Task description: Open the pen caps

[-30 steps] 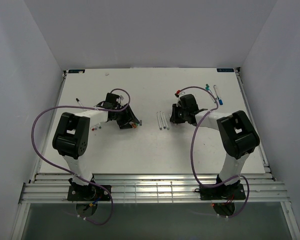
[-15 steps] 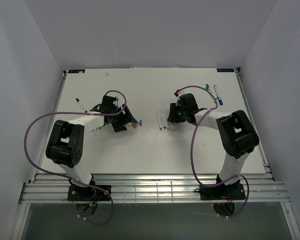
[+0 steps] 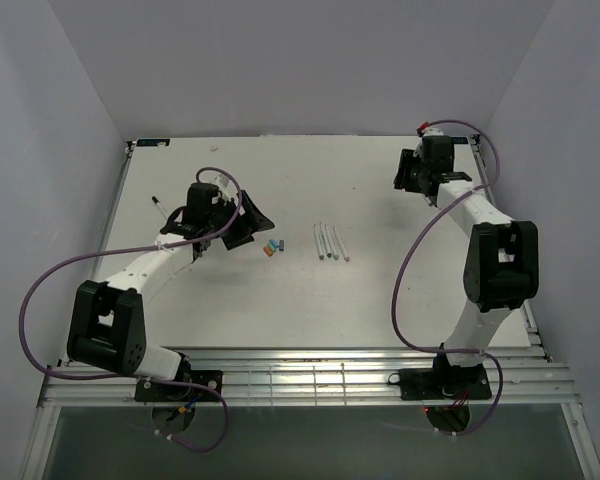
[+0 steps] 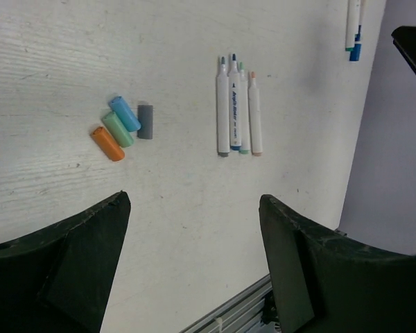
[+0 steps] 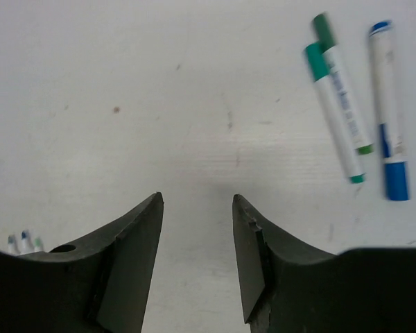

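Observation:
Several loose pen caps lie side by side: orange (image 4: 107, 143), green (image 4: 117, 129), blue (image 4: 125, 114) and grey (image 4: 145, 121). From the top view they are a small cluster (image 3: 272, 247). Right of them several uncapped white pens (image 4: 236, 114) lie in a row (image 3: 330, 241). My left gripper (image 4: 193, 201) hangs open and empty, left of the caps (image 3: 250, 222). At the back right, my right gripper (image 5: 197, 199) is open and empty above bare table (image 3: 408, 172). Beside it lie capped pens: teal (image 5: 335, 111), green (image 5: 347, 90), blue (image 5: 387, 104).
One more pen with a dark tip (image 3: 158, 205) lies at the left of the table. The table's metal front rail (image 3: 310, 375) runs along the near edge. Purple cables (image 3: 40, 290) loop off both arms.
Both grippers have opened. The left arm rose at the left of the caps. The right arm swung from the table's middle to the back right corner.

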Controlling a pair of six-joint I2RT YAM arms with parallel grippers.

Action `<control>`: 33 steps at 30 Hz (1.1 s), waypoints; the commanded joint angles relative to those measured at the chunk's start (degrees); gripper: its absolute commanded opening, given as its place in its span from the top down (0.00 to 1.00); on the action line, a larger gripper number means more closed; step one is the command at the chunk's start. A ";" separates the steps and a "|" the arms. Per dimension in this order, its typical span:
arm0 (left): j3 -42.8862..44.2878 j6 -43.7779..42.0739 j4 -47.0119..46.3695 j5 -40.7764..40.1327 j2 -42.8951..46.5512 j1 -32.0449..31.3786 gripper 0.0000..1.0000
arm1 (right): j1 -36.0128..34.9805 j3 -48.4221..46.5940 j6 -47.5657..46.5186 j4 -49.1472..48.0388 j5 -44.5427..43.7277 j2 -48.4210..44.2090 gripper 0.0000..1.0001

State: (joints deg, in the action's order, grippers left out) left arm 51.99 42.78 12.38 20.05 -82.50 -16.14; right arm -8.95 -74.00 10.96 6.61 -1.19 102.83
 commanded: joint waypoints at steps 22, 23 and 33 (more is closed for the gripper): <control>-3.73 2.57 -8.43 8.69 -0.29 -0.12 0.14 | 10.97 -7.04 -6.57 5.78 -5.14 9.41 0.41; -3.56 2.57 -8.43 8.95 -0.38 -0.12 0.14 | 11.23 -6.78 -6.57 5.78 -4.96 9.41 0.41; -3.73 2.65 -8.43 9.04 -0.56 -0.12 0.14 | 11.50 -6.33 -7.09 4.02 -4.43 11.25 0.41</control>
State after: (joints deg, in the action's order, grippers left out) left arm 48.49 45.52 4.97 27.97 -83.20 -16.14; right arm 2.24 -79.85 4.99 12.95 -5.23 114.59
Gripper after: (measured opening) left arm 0.855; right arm 0.590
